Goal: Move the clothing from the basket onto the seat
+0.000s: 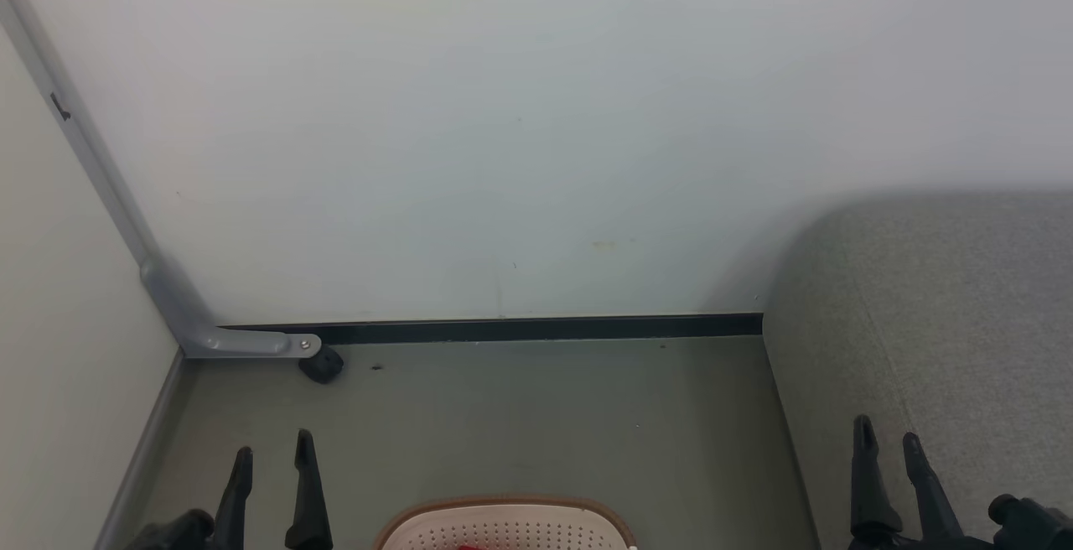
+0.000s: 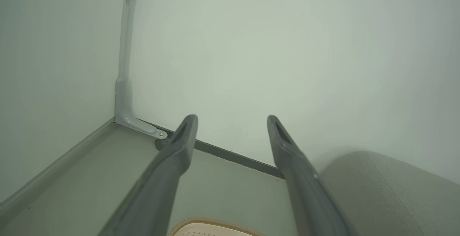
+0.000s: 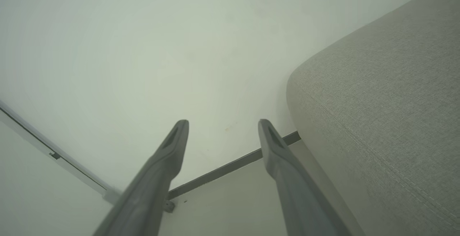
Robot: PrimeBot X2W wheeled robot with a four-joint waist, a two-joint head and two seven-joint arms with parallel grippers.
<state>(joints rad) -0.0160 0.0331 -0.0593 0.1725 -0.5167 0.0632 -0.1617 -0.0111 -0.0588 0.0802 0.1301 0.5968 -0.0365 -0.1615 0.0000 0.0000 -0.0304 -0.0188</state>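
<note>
Left gripper (image 1: 273, 443) is spread wide with nothing between its fingers, hanging over bare floor (image 1: 536, 416). The basket (image 1: 511, 503) sits just right of it and nearer the robot; only the far brown rim and a strip of perforated wall are in frame. The clothing (image 1: 476, 546) is a red sliver inside the basket at the bottom edge of the head view, between the two grippers and lower than both. Right gripper (image 1: 887, 429) is also spread and empty, lined up with the left edge of the seat (image 1: 939, 307), which runs on to its right and beyond its tips. My read of the step in hand: reaching for the first garment, nothing moved yet. To do it well: tilt down until the whole basket shows, drop one gripper straight in clear of the rim, pinch a fold near the garment's middle, lift above the wall, then swing right onto the seat. No brand, label or readable writing visible.
</note>
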